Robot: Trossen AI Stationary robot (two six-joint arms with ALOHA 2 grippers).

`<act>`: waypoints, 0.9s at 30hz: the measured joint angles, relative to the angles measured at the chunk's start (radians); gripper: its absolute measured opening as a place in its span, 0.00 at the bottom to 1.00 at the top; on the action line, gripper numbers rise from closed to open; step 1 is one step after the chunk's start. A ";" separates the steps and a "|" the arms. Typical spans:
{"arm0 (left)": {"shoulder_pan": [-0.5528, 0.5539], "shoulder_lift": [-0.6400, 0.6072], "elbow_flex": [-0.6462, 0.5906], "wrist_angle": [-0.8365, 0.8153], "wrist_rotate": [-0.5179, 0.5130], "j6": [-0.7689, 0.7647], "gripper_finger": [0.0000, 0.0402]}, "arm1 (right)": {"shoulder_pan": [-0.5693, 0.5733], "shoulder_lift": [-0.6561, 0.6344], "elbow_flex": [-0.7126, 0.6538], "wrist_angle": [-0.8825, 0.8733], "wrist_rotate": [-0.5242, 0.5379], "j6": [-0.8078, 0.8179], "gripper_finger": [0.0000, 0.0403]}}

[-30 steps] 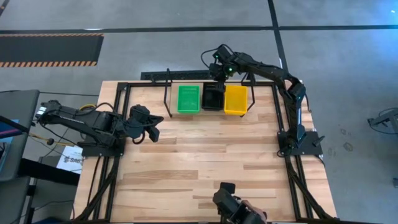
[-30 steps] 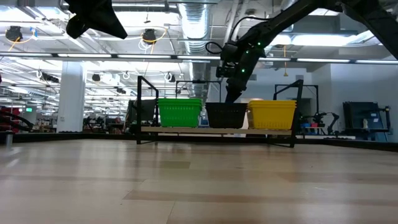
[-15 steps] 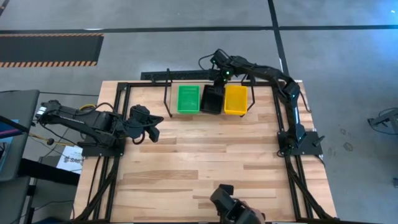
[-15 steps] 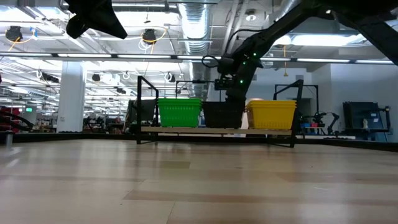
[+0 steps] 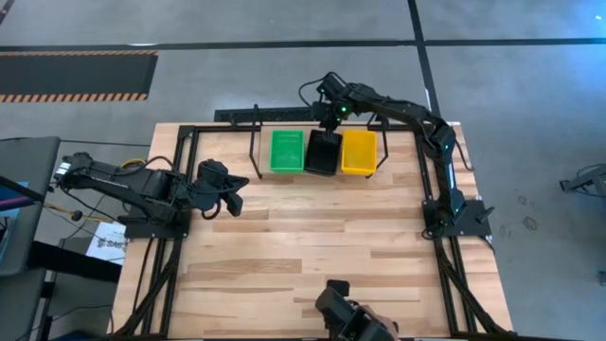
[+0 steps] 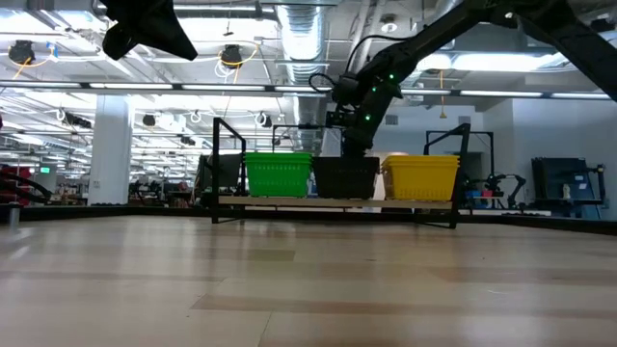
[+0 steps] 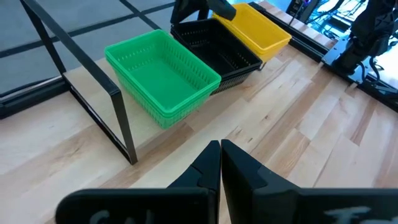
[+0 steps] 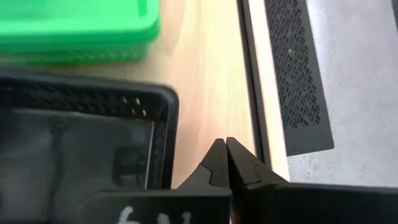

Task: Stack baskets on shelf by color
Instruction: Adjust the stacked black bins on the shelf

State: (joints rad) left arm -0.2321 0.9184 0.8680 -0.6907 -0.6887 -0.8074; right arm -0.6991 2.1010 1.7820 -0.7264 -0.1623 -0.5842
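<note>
Baskets: three stacks are sitting side by side on the shelf (image 5: 256,142), at the far edge of the table (image 5: 312,246).
Left gripper (image 5: 235,192): I am holding it over the table's left side, well apart from the shelf, pointing toward it. Its jaws are pressing together, tip against tip, with nothing between them.
Green baskets (image 5: 287,152): they are occupying the shelf's left place, nested one in another; in the left wrist view (image 7: 163,76) I am counting at least two rims.
Black baskets (image 5: 322,154): they are taking the middle place, between green and yellow, touching or nearly touching both neighbours. The stack is sitting slightly askew against the other two in the high view.
Right gripper (image 5: 331,118): I am hovering it above the far rim of the black baskets, at the back of the shelf. In the right wrist view its jaws are meeting at the tips (image 8: 226,163), gripping nothing.
Yellow baskets (image 5: 359,152): they are filling the shelf's right place, next to the end loop.
</note>
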 joint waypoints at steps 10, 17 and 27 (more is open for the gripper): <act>0.000 0.000 0.000 0.000 -0.007 -0.001 0.00 | 0.065 -0.087 0.084 -0.277 -0.168 0.077 0.00; 0.000 0.000 0.000 0.000 -0.007 0.014 0.00 | 0.184 -0.100 0.069 -0.348 -0.207 0.064 0.00; 0.000 0.000 0.000 0.000 0.038 0.017 0.00 | 0.196 -0.099 0.012 -0.288 -0.045 0.037 0.00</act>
State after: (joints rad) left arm -0.2321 0.9184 0.8680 -0.6908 -0.6510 -0.7902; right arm -0.5035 2.0024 1.7939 -1.0139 -0.2076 -0.5468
